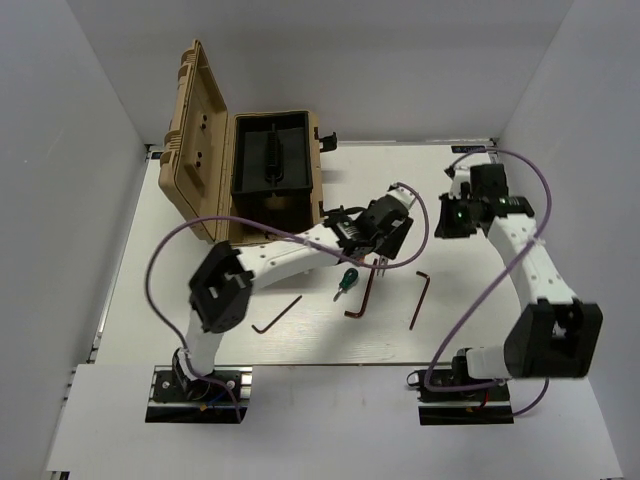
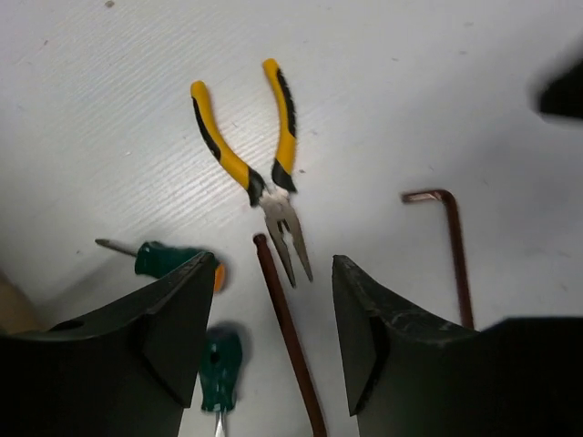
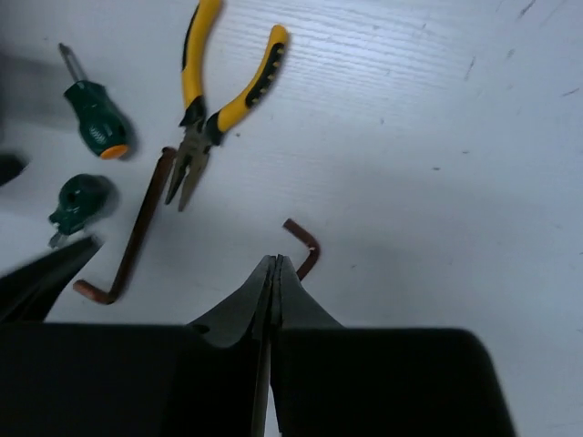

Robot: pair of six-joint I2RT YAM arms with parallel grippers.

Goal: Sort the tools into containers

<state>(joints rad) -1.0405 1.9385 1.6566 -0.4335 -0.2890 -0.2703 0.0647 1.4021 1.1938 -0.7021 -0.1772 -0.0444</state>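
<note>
Yellow-handled pliers (image 2: pixel 260 146) lie mid-table, so the left gripper (image 2: pixel 273 337) hangs open over their nose to grab them; right gripper (image 3: pixel 271 300) waits closed, empty.

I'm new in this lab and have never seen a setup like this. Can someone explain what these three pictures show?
You see two white robot arms bolted at the near edge of a white table. One picture comes from a fixed camera above and behind them; the other two come from cameras on each wrist, looking past that arm's own fingers.

On the table lie yellow-handled pliers, two stubby green-handled screwdrivers and several thin dark L-shaped hex keys. At the back stands a tan hard-plastic toolbox, lid up.

The left gripper hovers open above the pliers' tip and one hex key. The right gripper is shut and holds nothing that I can see.
</note>
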